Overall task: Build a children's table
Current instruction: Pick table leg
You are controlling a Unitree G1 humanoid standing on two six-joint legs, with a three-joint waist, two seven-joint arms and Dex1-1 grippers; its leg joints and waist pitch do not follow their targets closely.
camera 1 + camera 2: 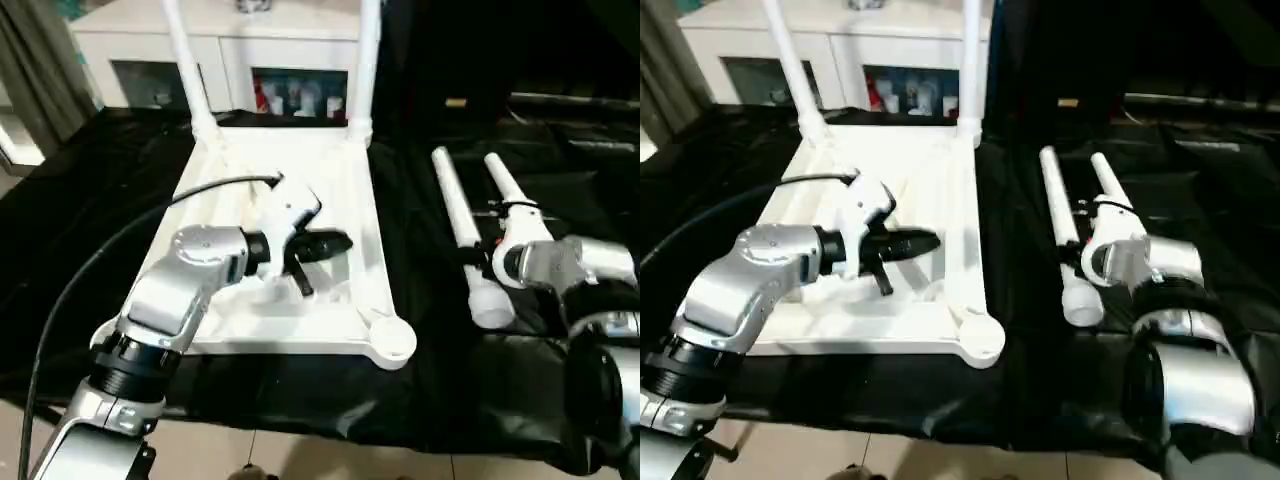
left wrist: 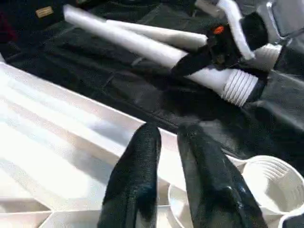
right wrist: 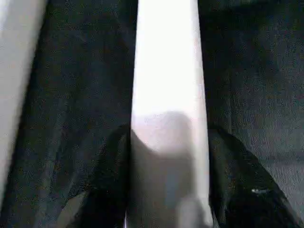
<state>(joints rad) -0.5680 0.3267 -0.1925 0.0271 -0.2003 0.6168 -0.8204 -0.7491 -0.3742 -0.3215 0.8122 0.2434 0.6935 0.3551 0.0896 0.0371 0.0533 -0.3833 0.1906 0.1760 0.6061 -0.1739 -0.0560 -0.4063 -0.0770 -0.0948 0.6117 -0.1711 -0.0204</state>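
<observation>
The white tabletop (image 1: 280, 345) lies upside down on black cloth, ribs up. Two white legs (image 1: 185, 60) (image 1: 366, 60) stand in its far corner sockets, and the near right socket (image 1: 392, 342) is bare. My left gripper (image 1: 338, 244) hovers over the middle of the underside, its fingers (image 2: 137, 166) a narrow gap apart with nothing between them. Two loose legs lie on the cloth to the right. My right gripper (image 1: 485, 250) sits over the leg nearer the tabletop (image 1: 457, 210), a finger (image 3: 95, 190) pressed against each side of it (image 3: 166, 71). The other loose leg (image 1: 503, 180) lies just beyond.
A white cabinet with glass doors (image 1: 130, 50) stands behind the tabletop. Black cloth (image 1: 80, 200) covers the work surface and hangs over its near edge. Pale floor tiles (image 1: 330, 455) lie below. A black cable (image 1: 120, 235) arcs over my left forearm.
</observation>
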